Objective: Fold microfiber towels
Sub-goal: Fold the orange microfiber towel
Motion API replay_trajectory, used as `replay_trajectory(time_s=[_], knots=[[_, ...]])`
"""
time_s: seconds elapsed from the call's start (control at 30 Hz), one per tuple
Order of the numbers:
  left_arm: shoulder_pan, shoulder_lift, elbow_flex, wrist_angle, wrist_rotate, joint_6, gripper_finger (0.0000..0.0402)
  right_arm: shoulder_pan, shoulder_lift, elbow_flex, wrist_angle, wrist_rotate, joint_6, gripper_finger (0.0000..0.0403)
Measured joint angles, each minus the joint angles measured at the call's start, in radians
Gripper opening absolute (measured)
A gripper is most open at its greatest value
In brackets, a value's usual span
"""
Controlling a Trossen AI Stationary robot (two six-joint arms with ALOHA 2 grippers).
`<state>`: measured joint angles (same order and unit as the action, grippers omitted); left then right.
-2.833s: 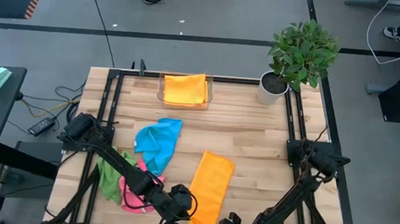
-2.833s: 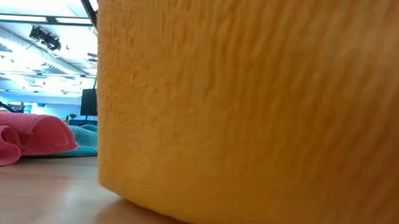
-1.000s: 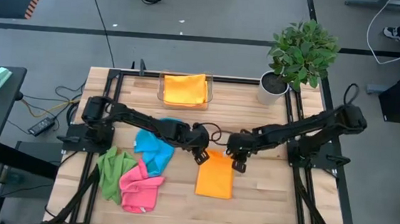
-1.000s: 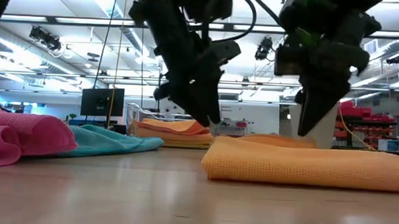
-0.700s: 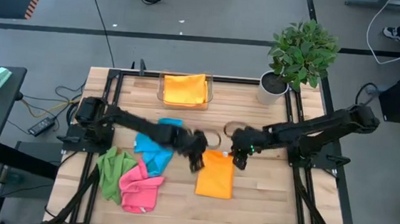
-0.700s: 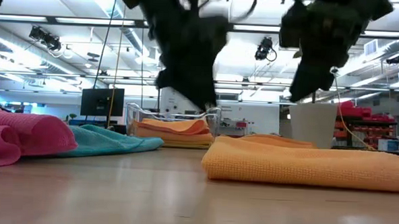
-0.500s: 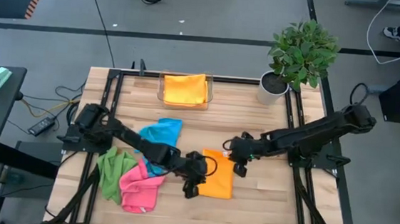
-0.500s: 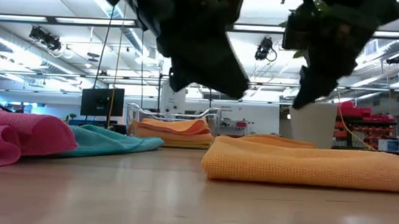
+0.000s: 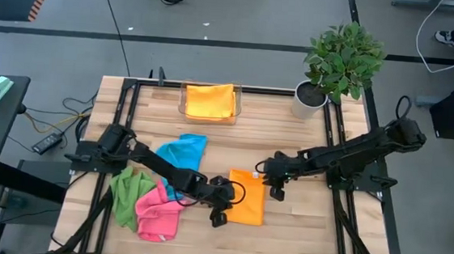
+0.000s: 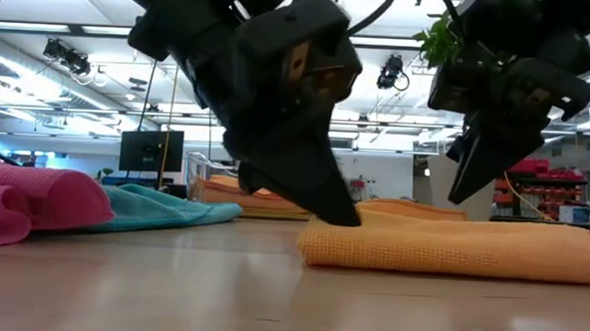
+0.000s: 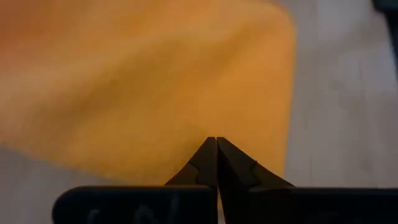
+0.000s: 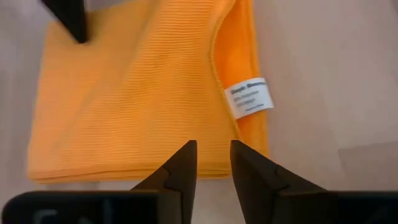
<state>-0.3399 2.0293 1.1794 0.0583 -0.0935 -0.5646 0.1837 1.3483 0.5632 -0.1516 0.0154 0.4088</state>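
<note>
A folded orange towel (image 9: 247, 200) lies flat on the table's middle, its white label (image 12: 249, 98) on the far edge. My left gripper (image 9: 219, 217) is shut, its tips at the towel's near left corner (image 11: 216, 140). My right gripper (image 9: 275, 192) hangs open just above the towel's far right edge (image 12: 213, 148), touching nothing. Blue (image 9: 181, 159), pink (image 9: 160, 213) and green (image 9: 127, 194) towels lie crumpled at the left. My left gripper meets the orange towel's top surface by its left edge (image 10: 364, 224) with its shut fingertips (image 10: 345, 214). The fingers slant down from the table's left. The towel stays flat on the table. Whether any cloth is caught between the tips, I cannot tell.
A clear tray (image 9: 234, 111) with another folded orange towel (image 9: 209, 100) stands at the far middle. A potted plant (image 9: 339, 61) stands at the far right corner. Bare wood lies near and right of the orange towel.
My left gripper has gone from the orange towel's far left corner toward the table's near edge and down, ending at the towel's near left corner. The towel has stayed flat where it was.
</note>
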Motion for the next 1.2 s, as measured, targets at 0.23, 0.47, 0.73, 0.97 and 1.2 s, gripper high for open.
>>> replay_trajectory(time_s=[0.23,0.47,0.73,0.97,1.2], knots=[[0.0,0.003,0.002,0.011,0.001,-0.001,0.0012,-0.024,0.0,0.0,-0.005,0.027,-0.037,0.0117],[0.001,0.003,0.002,0.009,0.001,-0.003,0.0018,-0.035,0.0,-0.012,0.023,-0.005,-0.043,0.0115],[0.002,0.003,0.002,0.009,0.001,-0.002,0.0006,-0.039,0.0,-0.096,0.102,-0.017,0.011,0.0115],[0.013,0.003,0.002,0.009,0.002,-0.002,0.002,-0.039,0.0,-0.097,0.143,-0.016,0.011,0.0115],[0.012,0.003,0.002,0.008,0.002,-0.002,0.0011,-0.042,0.0,-0.097,0.127,-0.016,0.031,0.006]])
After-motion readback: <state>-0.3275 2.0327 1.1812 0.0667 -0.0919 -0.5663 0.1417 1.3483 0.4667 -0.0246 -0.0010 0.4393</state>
